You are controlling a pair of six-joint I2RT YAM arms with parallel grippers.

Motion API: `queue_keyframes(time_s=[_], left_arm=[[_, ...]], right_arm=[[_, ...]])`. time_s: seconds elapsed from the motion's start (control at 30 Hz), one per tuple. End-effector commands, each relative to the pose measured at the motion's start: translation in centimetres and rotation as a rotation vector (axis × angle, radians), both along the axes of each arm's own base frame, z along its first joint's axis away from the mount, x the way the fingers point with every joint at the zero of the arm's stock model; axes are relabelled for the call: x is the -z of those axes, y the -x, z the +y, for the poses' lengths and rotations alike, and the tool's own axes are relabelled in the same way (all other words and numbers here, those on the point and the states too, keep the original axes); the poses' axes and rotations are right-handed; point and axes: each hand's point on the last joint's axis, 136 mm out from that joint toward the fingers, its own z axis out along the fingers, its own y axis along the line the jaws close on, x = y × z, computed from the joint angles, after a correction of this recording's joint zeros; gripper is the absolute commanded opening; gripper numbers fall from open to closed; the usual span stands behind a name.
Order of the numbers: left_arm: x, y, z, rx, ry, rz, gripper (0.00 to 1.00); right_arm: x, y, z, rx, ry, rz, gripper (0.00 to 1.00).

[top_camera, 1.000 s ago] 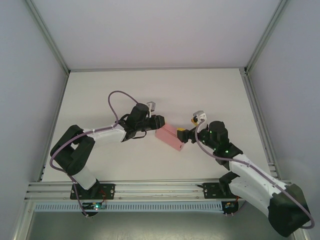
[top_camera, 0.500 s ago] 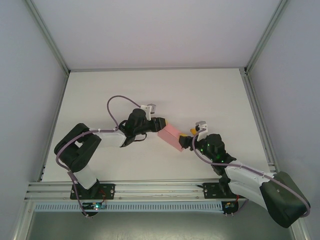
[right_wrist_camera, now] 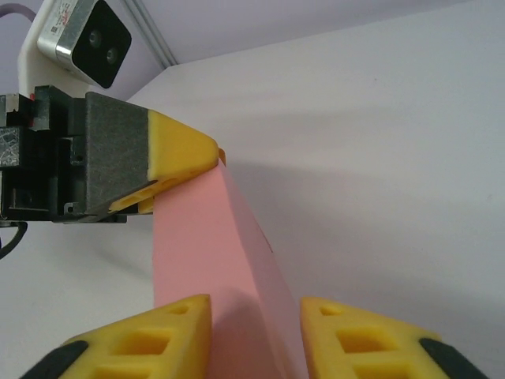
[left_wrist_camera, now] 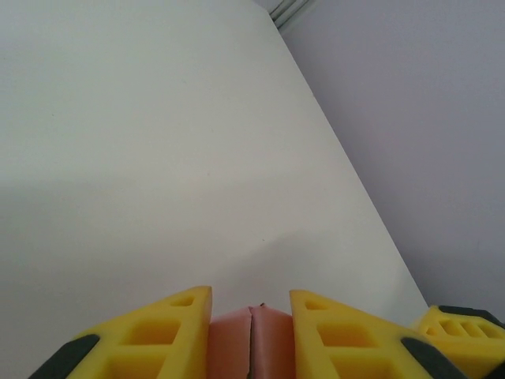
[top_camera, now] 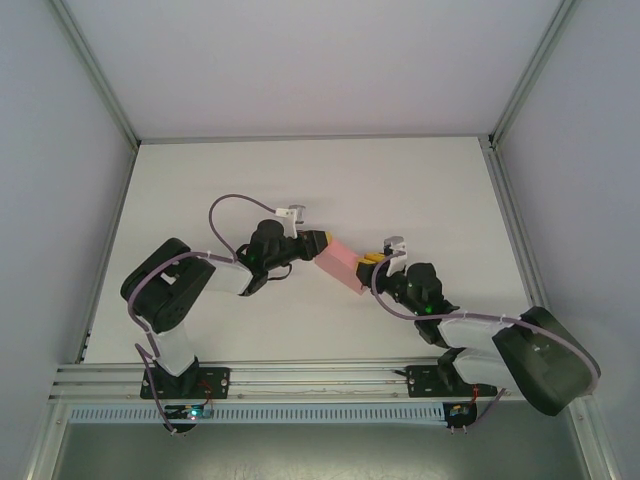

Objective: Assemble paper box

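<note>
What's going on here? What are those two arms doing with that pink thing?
Two robot arms have a small pink paper box between them over a white table. The left gripper has its yellow fingers closed on one end, and the right gripper is closing on the opposite end. The box looks already folded into a rectangular shape. It is lifted off the table.

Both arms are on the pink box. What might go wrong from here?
1. The left gripper pinches one end of the paper box and the right gripper is closing on the opposite end. If the arms move out of step, the cardboard may buckle or tear.
2. In the right wrist view, the left fingers bite just the far end, so that end might slip free.
3. Squeezing harder could crush the hollow box.
</note>
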Motion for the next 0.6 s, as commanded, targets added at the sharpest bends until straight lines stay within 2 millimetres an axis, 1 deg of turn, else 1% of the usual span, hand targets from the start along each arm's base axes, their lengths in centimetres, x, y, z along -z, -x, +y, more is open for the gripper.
queue_keyframes(time_s=[0.0,0.17,0.27,0.43,0.5,0.57], left_arm=[[16.1,10.5,4.6,0.101,-0.357,0.554,0.00],[15.9,10.3,4.3,0.105,-0.312,0.505,0.00],[15.7,9.9,3.7,0.132,-0.292,0.459,0.00],[15.8,9.5,3.2,0.146,-0.273,0.435,0.00],[15.6,9.3,3.1,0.152,-0.280,0.432,0.00],[15.1,9.3,3.0,0.159,-0.286,0.418,0.00]], right_arm=[[8.5,2.8,-2.1,0.013,0.221,0.254,0.25],[8.4,3.1,-2.7,0.032,0.222,0.251,0.17],[8.1,3.1,-2.5,0.022,0.212,0.242,0.13],[8.2,3.2,-2.5,0.017,0.218,0.250,0.10],[8.2,3.1,-2.4,0.012,0.218,0.251,0.08],[8.1,3.0,-2.4,0.017,0.222,0.251,0.08]])
